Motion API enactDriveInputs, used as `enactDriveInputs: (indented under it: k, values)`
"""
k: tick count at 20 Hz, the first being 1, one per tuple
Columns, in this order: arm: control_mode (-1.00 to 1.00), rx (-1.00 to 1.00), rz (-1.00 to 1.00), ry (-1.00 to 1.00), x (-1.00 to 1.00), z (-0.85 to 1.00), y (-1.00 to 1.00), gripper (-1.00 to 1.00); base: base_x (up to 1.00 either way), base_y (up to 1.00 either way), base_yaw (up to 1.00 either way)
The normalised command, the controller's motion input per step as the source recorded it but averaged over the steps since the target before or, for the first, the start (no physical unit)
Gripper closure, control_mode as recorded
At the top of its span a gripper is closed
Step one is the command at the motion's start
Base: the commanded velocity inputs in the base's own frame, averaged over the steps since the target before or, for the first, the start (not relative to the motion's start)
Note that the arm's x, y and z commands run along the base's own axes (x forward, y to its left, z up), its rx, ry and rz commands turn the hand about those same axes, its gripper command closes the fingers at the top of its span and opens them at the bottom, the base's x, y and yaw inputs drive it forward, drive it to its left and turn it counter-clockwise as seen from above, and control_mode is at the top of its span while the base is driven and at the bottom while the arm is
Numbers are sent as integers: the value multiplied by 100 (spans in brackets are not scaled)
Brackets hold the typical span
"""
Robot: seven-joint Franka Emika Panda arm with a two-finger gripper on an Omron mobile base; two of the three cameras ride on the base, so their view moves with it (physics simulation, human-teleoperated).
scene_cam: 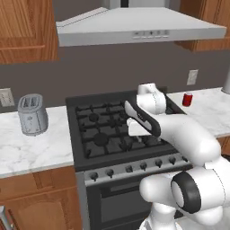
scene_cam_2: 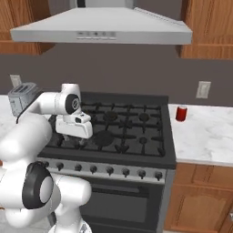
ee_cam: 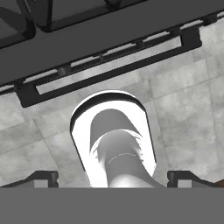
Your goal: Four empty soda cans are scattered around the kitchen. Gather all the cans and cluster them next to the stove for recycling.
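Non-task items: 1 steel toaster (scene_cam: 32,114) upright on the white marble counter (scene_cam: 31,150) near a wall outlet (scene_cam: 6,97), a grey range hood (scene_cam: 139,28) overhead between wooden upper cabinets (scene_cam: 24,29), and a second outlet (scene_cam_2: 203,89) above the other counter (scene_cam_2: 205,136).

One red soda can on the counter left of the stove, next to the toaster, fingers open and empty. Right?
Wrong side. The soda can stands on the marble counter right of the stove, near the wall outlet; the right base view shows it. The toaster sits alone on the left counter. The rest holds: the fingers are open and empty.
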Motion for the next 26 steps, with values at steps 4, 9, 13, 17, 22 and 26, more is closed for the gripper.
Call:
enactDriveInputs:
  k: [4, 9, 13, 17, 22, 26]
  values:
    - [100, 0, 0, 0, 0, 0, 0, -100, 0, 100, -2]
    - [100, 0, 0, 0, 0, 0, 0, -100, 0, 98, -1]
    - [100, 0, 0, 0, 0, 0, 0, -100, 3, 86, 0]
    - [100, 0, 0, 0, 0, 0, 0, -100, 8, 82, 0]
    - [100, 0, 0, 0, 0, 0, 0, -100, 11, 65, 4]
    - [100, 0, 0, 0, 0, 0, 0, -100, 14, 54, 11]
